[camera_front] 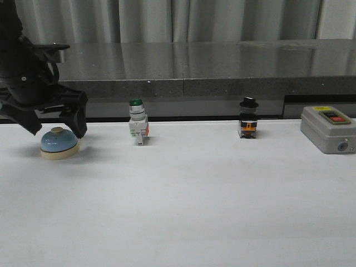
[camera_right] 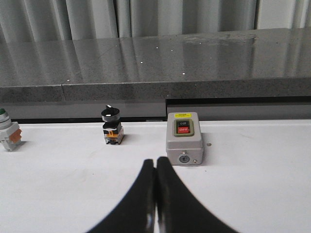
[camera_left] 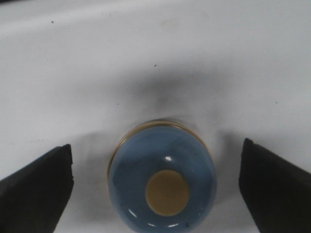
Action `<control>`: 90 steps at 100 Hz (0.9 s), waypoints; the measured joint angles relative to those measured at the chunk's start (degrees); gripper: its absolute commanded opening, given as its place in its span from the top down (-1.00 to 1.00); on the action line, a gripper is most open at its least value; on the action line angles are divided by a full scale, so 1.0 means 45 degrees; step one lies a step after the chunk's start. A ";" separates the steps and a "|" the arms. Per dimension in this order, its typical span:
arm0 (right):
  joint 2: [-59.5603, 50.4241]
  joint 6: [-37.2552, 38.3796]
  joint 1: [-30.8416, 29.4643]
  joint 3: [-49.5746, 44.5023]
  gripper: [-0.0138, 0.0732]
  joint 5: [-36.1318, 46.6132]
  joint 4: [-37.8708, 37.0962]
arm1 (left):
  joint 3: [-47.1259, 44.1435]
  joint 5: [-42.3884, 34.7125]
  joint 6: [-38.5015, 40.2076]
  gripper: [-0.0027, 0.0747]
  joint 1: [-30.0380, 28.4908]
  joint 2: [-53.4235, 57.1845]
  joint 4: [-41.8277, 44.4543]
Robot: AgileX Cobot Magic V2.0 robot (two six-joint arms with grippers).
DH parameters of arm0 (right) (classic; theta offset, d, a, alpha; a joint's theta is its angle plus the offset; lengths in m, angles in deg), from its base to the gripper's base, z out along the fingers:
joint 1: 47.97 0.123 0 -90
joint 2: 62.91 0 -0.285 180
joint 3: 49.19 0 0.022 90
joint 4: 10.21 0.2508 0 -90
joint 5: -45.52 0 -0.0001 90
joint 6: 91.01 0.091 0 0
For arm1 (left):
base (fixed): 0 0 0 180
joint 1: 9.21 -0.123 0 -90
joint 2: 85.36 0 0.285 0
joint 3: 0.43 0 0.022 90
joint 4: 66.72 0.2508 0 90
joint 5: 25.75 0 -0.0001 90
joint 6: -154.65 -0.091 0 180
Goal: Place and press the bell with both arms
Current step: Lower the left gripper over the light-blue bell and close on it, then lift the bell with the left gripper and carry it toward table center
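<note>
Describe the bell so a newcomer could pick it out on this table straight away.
Look along the white table to its far left end, under the black left gripper with its fingers spread open. The bell sits there: a light-blue dome on a cream round base with a cream knob on top. It is the only rounded, blue item; the green-capped switch, black-knob switch and grey box stand further right.

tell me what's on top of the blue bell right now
Only its cream knob sits on the bell. The left hand is above it, open, fingers clear on either side, touching nothing. What lies under the base is hidden.
</note>
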 measured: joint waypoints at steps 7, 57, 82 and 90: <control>0.0000 0.0000 0.0000 0.0000 0.82 0.0000 0.0000 | 0.0000 0.0000 0.0000 -0.77 0.0000 -0.0191 0.0006; 0.0000 0.0000 0.0000 0.0000 0.82 0.0000 0.0000 | 0.0047 0.0000 0.0000 0.45 0.0000 -0.0291 0.0029; 0.0000 0.0000 0.0000 0.0000 0.82 0.0000 0.0000 | 0.0254 0.1188 0.0000 0.50 0.0000 -0.0043 0.0057; 0.0000 0.0000 0.0000 0.0000 0.82 0.0000 0.0000 | 0.0254 0.1710 0.0000 0.50 0.0000 0.0432 0.0057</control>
